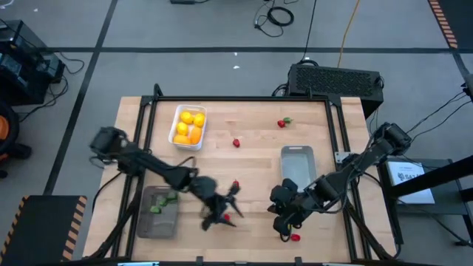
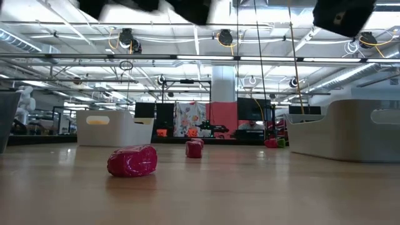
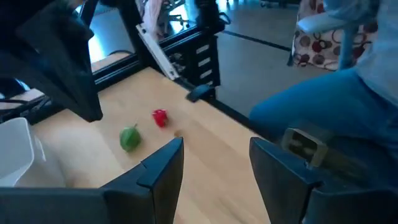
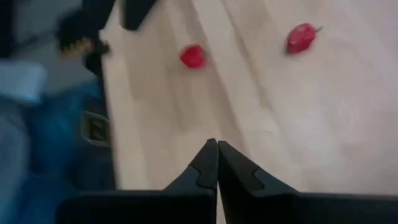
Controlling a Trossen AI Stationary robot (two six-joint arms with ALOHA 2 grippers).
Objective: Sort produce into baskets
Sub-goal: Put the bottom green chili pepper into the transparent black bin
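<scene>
The white basket holds yellow and orange fruits. The darker grey basket holds green pieces. The light grey basket stands at the middle right. Red pieces lie on the table. A red and a green piece lie together at the far right; another such pair shows in the left wrist view. My left gripper is open and empty above the table's near middle. My right gripper is shut and empty beside the near red piece.
A person in blue trousers sits just beyond the table's edge. A black box stands behind the far edge. In the low view, two red pieces lie on bare wood between the baskets.
</scene>
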